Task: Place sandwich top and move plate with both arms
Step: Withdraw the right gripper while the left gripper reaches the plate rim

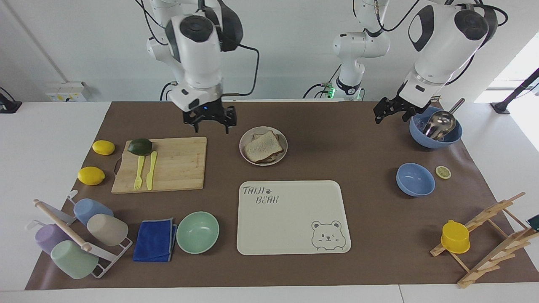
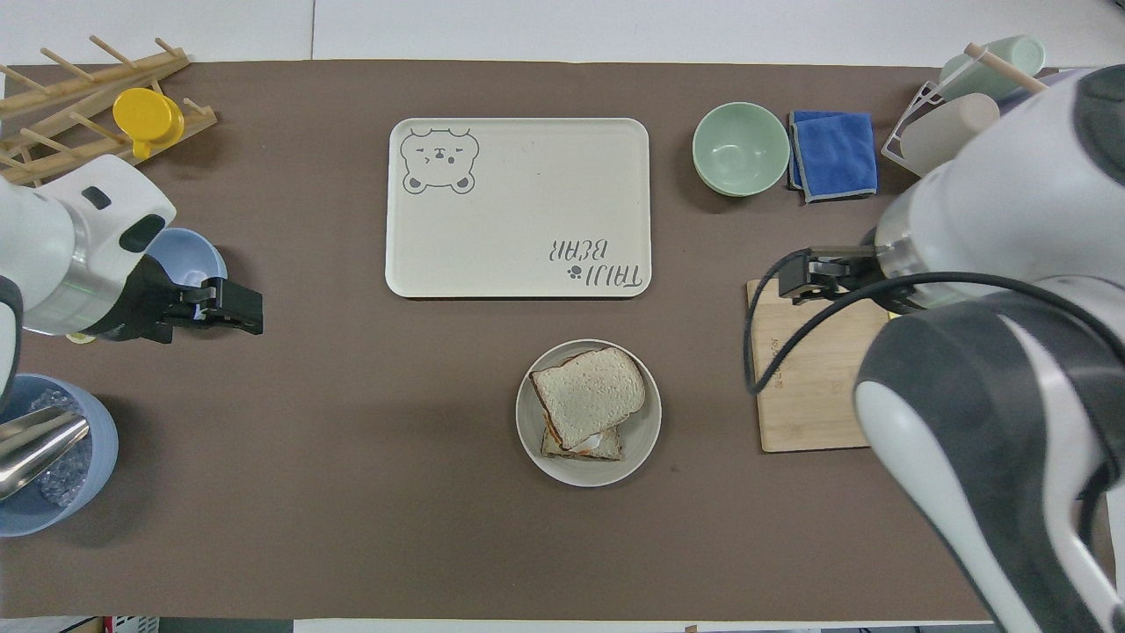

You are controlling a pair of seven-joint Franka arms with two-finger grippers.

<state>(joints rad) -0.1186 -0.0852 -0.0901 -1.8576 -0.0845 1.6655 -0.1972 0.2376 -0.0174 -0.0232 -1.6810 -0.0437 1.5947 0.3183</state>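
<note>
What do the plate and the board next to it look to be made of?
The plate looks like matte plastic or melamine: uniform cream, no glare, though glazed ceramic is possible. The cutting board looks like bamboo or wood: pale tan with parallel strips of grain.

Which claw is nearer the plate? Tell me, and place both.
Right. The right claw hangs empty above the side of the cutting board toward the plate. The left claw hangs by the blue bowl with the scoop, well toward the left arm's end.
</note>
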